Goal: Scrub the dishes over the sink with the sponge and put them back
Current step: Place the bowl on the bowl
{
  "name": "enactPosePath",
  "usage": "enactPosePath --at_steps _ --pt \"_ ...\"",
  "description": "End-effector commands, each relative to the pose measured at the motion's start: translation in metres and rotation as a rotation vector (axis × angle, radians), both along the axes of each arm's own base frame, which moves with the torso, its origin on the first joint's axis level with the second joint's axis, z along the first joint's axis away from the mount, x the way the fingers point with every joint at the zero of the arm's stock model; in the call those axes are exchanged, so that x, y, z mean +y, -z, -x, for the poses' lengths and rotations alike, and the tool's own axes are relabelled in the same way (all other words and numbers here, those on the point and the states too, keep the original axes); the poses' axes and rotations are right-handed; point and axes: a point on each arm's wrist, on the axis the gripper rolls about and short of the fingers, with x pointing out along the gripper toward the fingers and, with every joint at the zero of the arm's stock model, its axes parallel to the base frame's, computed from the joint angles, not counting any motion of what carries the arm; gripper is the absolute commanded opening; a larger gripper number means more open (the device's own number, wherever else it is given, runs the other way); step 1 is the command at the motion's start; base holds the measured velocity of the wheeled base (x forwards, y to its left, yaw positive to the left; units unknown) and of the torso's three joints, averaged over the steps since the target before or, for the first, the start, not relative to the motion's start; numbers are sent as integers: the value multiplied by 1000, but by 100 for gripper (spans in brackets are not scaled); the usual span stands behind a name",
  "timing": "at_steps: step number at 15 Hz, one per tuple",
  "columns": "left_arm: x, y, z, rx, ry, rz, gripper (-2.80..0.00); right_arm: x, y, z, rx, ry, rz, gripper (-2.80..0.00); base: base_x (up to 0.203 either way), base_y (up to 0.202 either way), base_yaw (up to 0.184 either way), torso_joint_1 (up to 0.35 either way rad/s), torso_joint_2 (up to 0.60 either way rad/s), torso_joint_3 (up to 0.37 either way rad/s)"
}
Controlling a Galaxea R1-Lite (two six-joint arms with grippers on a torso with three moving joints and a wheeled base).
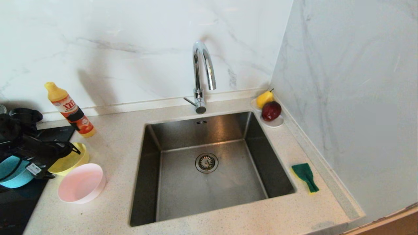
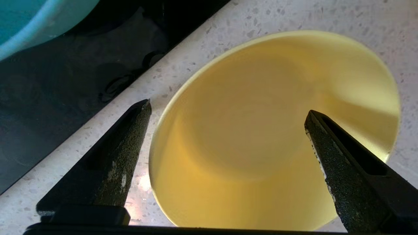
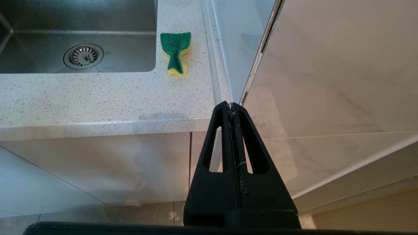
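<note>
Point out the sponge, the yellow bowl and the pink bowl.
sponge (image 1: 305, 176), head view, on its dark green scouring face.
yellow bowl (image 2: 261, 137), left wrist view, on its inner floor.
pink bowl (image 1: 80, 182), head view, on its inside.

Sink set in counter at frame centre, drain mid-basin, faucet behind back rim. Sponge on counter right of sink, near side wall. Saucer with fruit at upper right corner of basin. Left of sink: detergent bottle leaning, farthest back; below it three bowls clustered, one nearest bottle, one lower in frame, one at far left edge on cooktop. Left pincer above first bowl.
</note>
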Motion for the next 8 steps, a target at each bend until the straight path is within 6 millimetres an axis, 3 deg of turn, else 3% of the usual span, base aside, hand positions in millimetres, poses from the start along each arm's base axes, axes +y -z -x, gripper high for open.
enactPosePath --at_steps 1,3,4,8 --pt "0 4 -1 10 -3 9 0 0 0 0 0 -1 1 -280 0 0 0 0 0 0" --pt "-2 7 -2 18 2 15 0 0 0 0 -1 0 1 -280 0 0 0 0 0 0" --pt "-2 9 -4 21 2 16 -280 0 0 0 0 -1 1 -280 0 0 0 0 0 0" --pt "0 1 -6 -6 -13 8 -280 0 0 0 -1 0 1 -280 0 0 0 0 0 0"
